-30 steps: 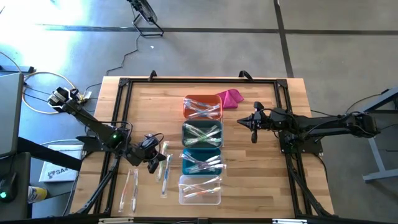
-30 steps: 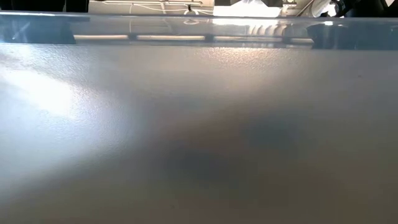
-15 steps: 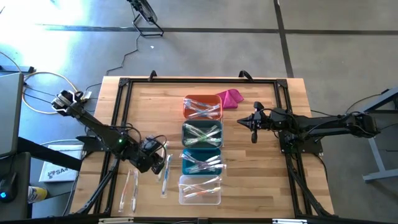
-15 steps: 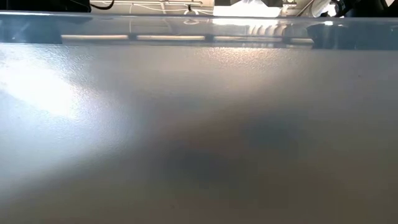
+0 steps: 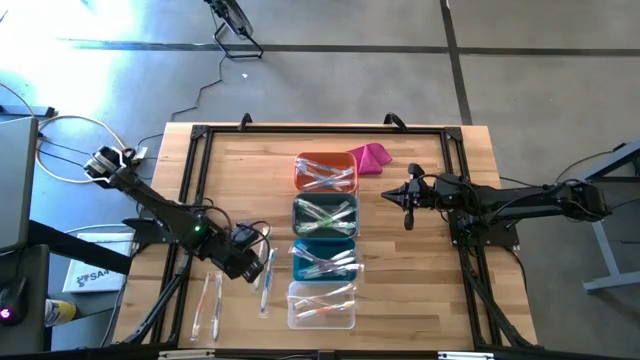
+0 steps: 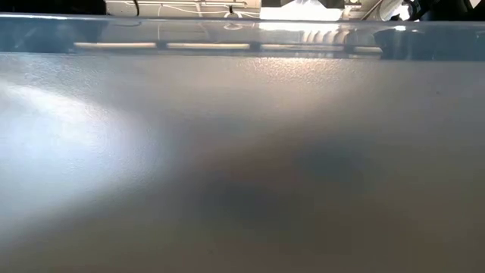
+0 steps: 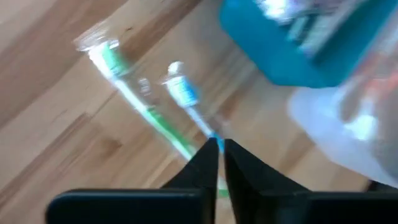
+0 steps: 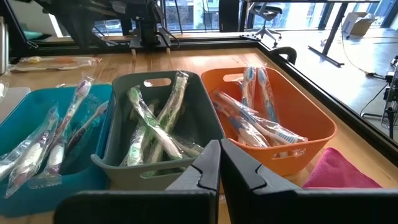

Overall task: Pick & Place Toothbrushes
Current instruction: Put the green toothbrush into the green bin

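High view: our left gripper (image 5: 250, 268) sits low beside loose toothbrushes (image 5: 266, 272). Left wrist view: fingers nearly pressed together, pinching the blue toothbrush (image 7: 189, 104); a thin grip risks slipping. Right gripper (image 5: 406, 199) waits, closed.

The left gripper (image 5: 252, 268) has slid down and inward toward the loose toothbrushes (image 5: 266, 272) beside the teal bin (image 5: 297, 268), now tips over the blue-handled one (image 7: 186, 99).
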Controlling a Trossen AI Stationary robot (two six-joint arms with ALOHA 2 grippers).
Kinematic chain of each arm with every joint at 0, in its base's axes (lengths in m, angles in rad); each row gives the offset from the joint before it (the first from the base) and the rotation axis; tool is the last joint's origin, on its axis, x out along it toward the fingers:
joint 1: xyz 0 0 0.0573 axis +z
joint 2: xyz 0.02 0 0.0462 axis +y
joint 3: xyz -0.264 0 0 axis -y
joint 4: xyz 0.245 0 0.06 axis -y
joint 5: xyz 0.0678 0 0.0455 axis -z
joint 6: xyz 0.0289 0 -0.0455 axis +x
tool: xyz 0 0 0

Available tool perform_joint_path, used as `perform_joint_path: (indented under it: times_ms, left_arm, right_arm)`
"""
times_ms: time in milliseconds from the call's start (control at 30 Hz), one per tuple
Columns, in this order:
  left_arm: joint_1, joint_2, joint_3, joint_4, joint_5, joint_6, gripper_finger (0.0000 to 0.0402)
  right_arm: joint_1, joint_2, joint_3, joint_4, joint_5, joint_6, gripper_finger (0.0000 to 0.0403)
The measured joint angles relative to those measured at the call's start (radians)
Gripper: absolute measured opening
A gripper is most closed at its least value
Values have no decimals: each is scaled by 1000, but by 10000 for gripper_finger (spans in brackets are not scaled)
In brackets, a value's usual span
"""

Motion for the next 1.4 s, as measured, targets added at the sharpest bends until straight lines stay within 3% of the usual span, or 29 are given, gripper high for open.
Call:
perform_joint_path:
  times_ms: [267, 433, 800, 1400]
  left_arm:
    - [23, 79, 0, -38, 0, -72, 138]
    - [32, 127, 0, -11, -11, -83, 177]
    - [35, 271, -1, -18, -4, -124, 182]
    - [44, 386, 1, -8, -23, -125, 182]
  right_arm:
    - [0, 0, 0, 0, 0, 0, 4]
    - [0, 0, 0, 0, 0, 0, 4]
    - [0, 0, 0, 0, 0, 0, 4]
    - [0, 0, 0, 0, 0, 0, 4]
